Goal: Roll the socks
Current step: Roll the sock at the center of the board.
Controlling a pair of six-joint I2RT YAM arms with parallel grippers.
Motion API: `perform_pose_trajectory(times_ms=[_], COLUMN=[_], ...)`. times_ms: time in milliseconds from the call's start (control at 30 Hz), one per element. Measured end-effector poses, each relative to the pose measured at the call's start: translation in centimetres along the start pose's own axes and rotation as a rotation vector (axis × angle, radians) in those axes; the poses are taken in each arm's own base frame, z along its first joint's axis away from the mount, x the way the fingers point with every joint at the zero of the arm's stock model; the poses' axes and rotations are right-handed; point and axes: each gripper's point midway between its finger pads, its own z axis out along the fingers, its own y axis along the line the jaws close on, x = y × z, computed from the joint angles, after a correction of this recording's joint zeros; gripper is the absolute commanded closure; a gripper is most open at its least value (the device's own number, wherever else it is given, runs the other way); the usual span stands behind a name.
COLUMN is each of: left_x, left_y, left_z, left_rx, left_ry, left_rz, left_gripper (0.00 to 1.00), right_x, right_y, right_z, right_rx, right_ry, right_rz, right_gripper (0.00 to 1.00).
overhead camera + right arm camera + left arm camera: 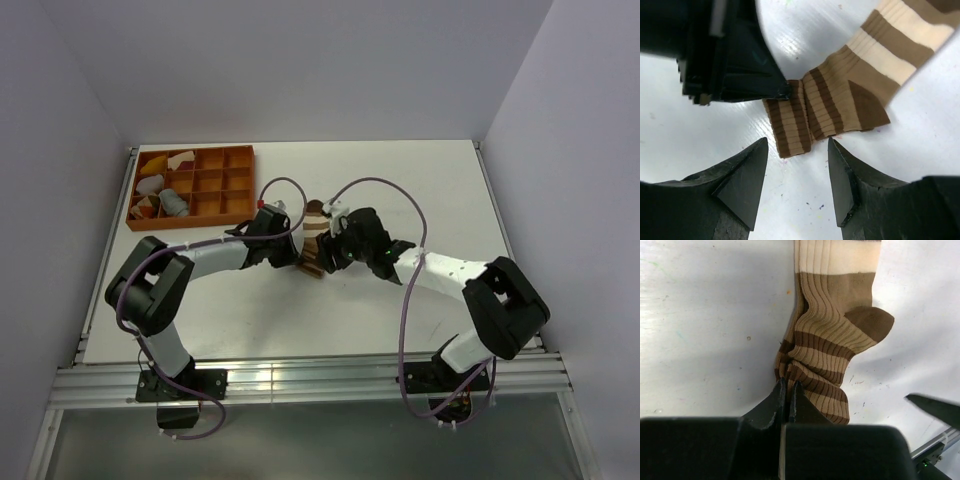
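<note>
On the bench (400, 180), the left gripper (788, 385) pinches the bunched near end of the brown striped sock (825, 340). The right gripper (797, 142) stands wide just beside it.

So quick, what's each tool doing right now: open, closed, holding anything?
Left tool: closed, pinching the edge of the brown striped sock.
Right tool: open, holding nothing.
</note>
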Motion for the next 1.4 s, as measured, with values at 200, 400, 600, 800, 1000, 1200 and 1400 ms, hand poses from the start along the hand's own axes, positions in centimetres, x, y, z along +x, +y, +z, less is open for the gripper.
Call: perform_pose_trajectory(times_ms=[200,400,600,800,1000,1200,1400], left_x=[0.1,0.2,0.3,0.5,0.5,0.4,0.1], left_y=[0.2,0.3,0.5,0.5,0.6,0.7,1.2], left_z=[-0.2,-0.1,-0.2,-0.3,-0.2,-0.3,-0.5], left_rx=[-0.04,-0.06,-0.066,-0.059,-0.045,-0.032,-0.027], left_ry=[0.034,0.056,0.07,0.086,0.107,0.12,0.112], left_rz=[0.022,0.03,0.034,0.035,0.021,0.006,-0.021], left_gripper=[1.0,1.0,1.0,1.0,1.0,0.97,0.52], right_x=[0.6,1.2,3.1,5.2,5.7,5.6,5.5], right_y=[2.7,4.1,3.5,2.8,2.8,2.6,3.2], right_z=[1.0,2.1,3.5,4.6,5.0,5.3,5.5], right_rx=[0.047,0.106,0.167,0.214,0.251,0.276,0.227], right_ry=[-0.011,-0.016,0.031,0.085,0.088,0.081,0.104], right_rz=[-0.203,-0.339,-0.403,-0.45,-0.501,-0.527,-0.51], right_gripper=[0.43,0.46,0.48,0.51,0.62,0.96,1.0])
